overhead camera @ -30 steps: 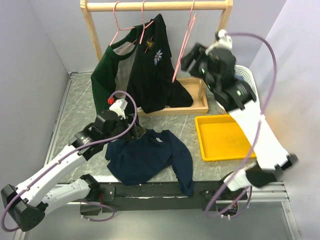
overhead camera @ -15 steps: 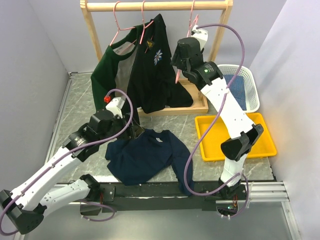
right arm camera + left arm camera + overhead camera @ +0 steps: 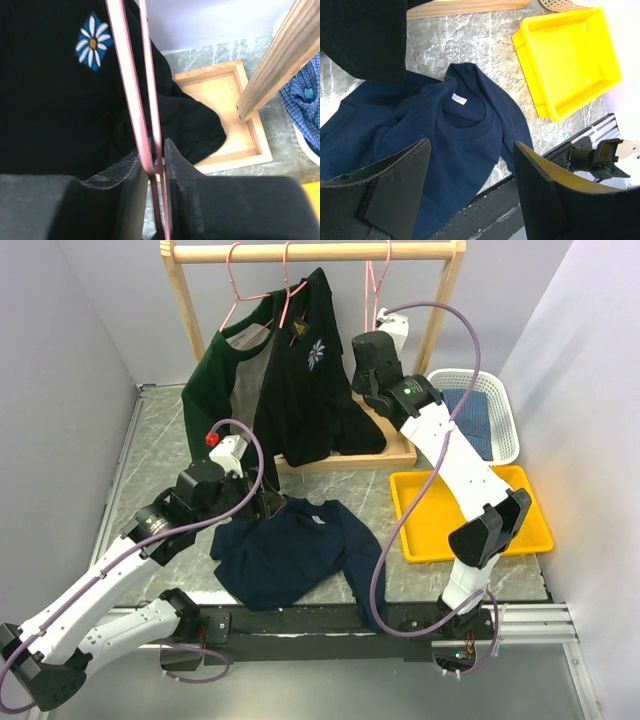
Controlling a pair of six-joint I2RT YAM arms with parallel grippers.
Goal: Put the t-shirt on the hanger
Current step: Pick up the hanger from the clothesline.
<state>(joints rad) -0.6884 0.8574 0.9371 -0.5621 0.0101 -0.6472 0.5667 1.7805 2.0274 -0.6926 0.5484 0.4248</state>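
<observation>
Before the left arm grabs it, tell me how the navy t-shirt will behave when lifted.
Probably floppy: the t-shirt lies rumpled in soft folds, so it should sag from any pinch point. Likely light, being thin cloth. One sleeve trails off the table edge and may drag.

- Right gripper (image 3: 156,150) pinched onto both pink wires of the hanger (image 3: 128,75).
- Black garment (image 3: 45,110) behind at left, flower emblem (image 3: 93,41) showing.
- Wooden post (image 3: 277,65), wooden tray (image 3: 225,115) and blue checked cloth (image 3: 305,95) at right.
</observation>
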